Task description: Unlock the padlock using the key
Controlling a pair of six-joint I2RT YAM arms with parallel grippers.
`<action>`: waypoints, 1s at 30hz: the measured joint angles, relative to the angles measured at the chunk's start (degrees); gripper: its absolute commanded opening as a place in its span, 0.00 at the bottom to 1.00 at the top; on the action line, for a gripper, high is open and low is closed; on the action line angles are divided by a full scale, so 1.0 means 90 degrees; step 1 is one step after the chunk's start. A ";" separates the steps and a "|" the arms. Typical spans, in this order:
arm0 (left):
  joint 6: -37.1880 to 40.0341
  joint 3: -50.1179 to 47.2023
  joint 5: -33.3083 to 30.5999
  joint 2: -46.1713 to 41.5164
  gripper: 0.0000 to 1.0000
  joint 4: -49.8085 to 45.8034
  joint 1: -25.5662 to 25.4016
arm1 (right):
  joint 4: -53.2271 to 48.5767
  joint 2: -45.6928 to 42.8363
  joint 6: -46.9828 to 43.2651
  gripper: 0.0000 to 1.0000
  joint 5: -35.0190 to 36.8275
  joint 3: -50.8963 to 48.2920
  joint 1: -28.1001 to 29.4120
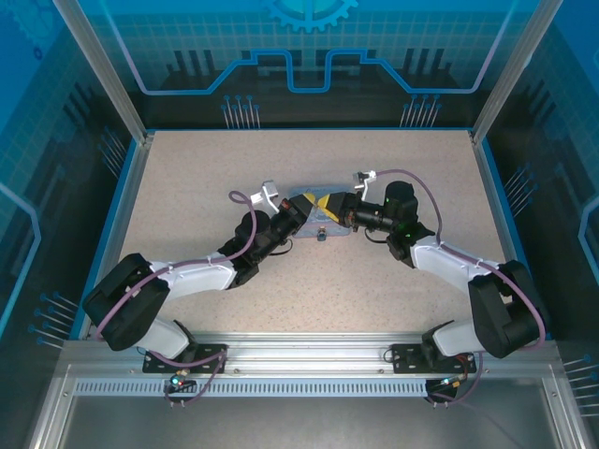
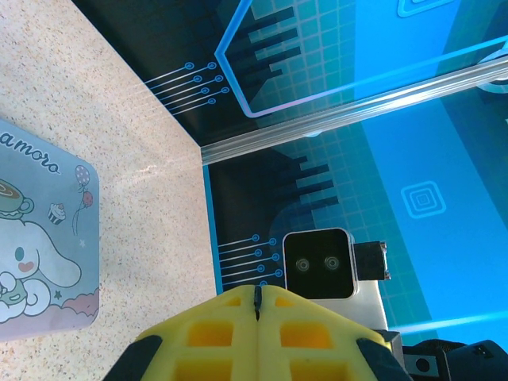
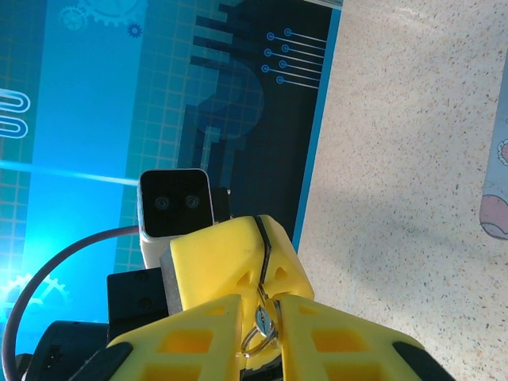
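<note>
Both grippers meet tip to tip above the pale blue tin box [image 1: 301, 200]. My left gripper [image 2: 256, 292] is shut, with a thin dark sliver pinched at its tips. In the right wrist view its yellow fingers [image 3: 230, 254] clamp the blade end of the small silvery key [image 3: 263, 317]. The key's head and wire ring hang between the fingers of my right gripper [image 3: 260, 302]. Those jaws stand slightly apart, with a gap on one side of the key. A tiny dark object, apparently the padlock [image 1: 321, 234], sits at the front edge of the tin.
The tin's lid with a cartoon print [image 2: 40, 238] lies flat on the speckled table [image 1: 402, 168]. Blue-rimmed walls [image 1: 131, 178] close in the table on three sides. There is bare table in front of the tin and behind it.
</note>
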 measured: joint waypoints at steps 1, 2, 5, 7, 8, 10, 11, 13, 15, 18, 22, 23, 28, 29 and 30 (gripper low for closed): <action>0.0000 0.0000 0.0000 0.0000 0.00 -0.0005 0.0000 | 0.0000 0.0012 0.0000 0.20 -0.0010 0.0000 0.0000; 0.0000 0.0000 -0.0002 0.0000 0.00 -0.0015 0.0000 | 0.0002 0.0027 0.0000 0.19 -0.0019 0.0000 0.0000; 0.0000 0.0005 -0.0012 0.0000 0.00 -0.0039 0.0000 | -0.0002 0.0080 0.0005 0.14 -0.0022 0.0000 0.0002; 0.0002 0.0024 -0.0036 0.0000 0.00 -0.0044 0.0000 | -0.0002 0.0109 0.0007 0.08 -0.0022 0.0000 0.0000; 0.0005 0.0029 -0.0056 0.0000 0.00 -0.0053 0.0000 | 0.0005 0.0119 0.0010 0.05 -0.0022 0.0000 0.0000; 0.0005 0.0036 -0.0092 0.0000 0.00 -0.0085 0.0000 | 0.0019 0.0134 0.0007 0.00 -0.0019 0.0000 0.0000; 0.0010 0.0044 -0.0102 0.0000 0.00 -0.0100 0.0000 | 0.0022 0.0143 -0.0005 0.00 -0.0019 0.0002 0.0000; 0.0017 0.0058 -0.0119 0.0000 0.00 -0.0136 0.0000 | 0.0039 0.0151 -0.0005 0.00 -0.0019 0.0002 0.0000; 0.0019 0.0058 -0.0121 0.0000 0.00 -0.0138 0.0000 | 0.0041 0.0151 -0.0007 0.00 -0.0015 0.0002 0.0000; 0.0027 0.0058 -0.0124 0.0000 0.18 -0.0158 0.0000 | 0.0029 0.0151 -0.0053 0.00 -0.0015 0.0002 -0.0002; 0.0107 0.0058 -0.0073 -0.0053 0.48 -0.0430 0.0022 | -0.0039 0.0087 -0.0226 0.00 -0.0046 -0.0012 -0.0051; 0.0134 0.0053 -0.0049 -0.0129 0.53 -0.0556 0.0046 | -0.0061 0.0034 -0.0274 0.00 -0.0051 -0.0041 -0.0092; 0.0442 0.0024 0.0056 -0.1180 0.77 -0.1630 0.0423 | -0.0391 -0.0542 -0.0612 0.00 -0.0172 -0.0454 -0.0505; 0.0561 0.0046 0.0087 -0.1426 0.80 -0.1904 0.0500 | -0.0464 -0.0673 -0.0668 0.00 -0.0199 -0.0556 -0.0595; 0.0697 0.0092 0.0134 -0.1671 0.84 -0.2234 0.0571 | -0.0571 -0.0804 -0.0733 0.00 -0.0219 -0.0646 -0.0680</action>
